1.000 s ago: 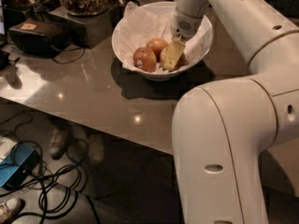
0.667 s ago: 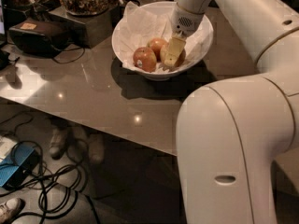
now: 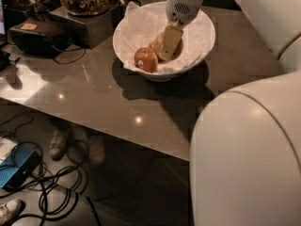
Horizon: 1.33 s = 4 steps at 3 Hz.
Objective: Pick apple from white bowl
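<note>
Down inside the white bowl (image 3: 203, 36), the tool (image 3: 169, 50) sits against the apple (image 3: 156, 42); whether it grips cannot be told.

Gripper (image 3: 169, 45) in bowl (image 3: 207, 32), apple (image 3: 157, 42) perhaps adjacent

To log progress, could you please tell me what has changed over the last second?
The gripper has moved up inside the white bowl, at the pale apple; nothing is lifted. The near arm segment shifted right. The red apple, bowl and table stayed put.
</note>
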Each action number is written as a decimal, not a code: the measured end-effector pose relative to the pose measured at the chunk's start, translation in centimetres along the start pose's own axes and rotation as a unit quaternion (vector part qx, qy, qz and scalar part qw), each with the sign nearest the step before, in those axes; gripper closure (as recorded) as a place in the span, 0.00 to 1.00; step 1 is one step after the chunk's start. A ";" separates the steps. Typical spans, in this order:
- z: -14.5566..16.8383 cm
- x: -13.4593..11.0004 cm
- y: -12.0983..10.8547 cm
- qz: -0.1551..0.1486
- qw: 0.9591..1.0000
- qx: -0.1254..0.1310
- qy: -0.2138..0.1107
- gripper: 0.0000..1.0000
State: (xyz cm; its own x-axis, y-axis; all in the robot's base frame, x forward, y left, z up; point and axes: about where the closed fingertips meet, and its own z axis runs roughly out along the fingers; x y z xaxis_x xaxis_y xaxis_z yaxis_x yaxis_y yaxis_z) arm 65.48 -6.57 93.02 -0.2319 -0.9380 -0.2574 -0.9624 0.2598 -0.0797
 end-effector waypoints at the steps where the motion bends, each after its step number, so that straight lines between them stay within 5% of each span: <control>1: -2.3 -2.0 2.3 -0.030 1.000 0.007 -0.004 1.00; 4: -7.4 -7.2 9.9 -0.119 0.993 0.015 -0.021 1.00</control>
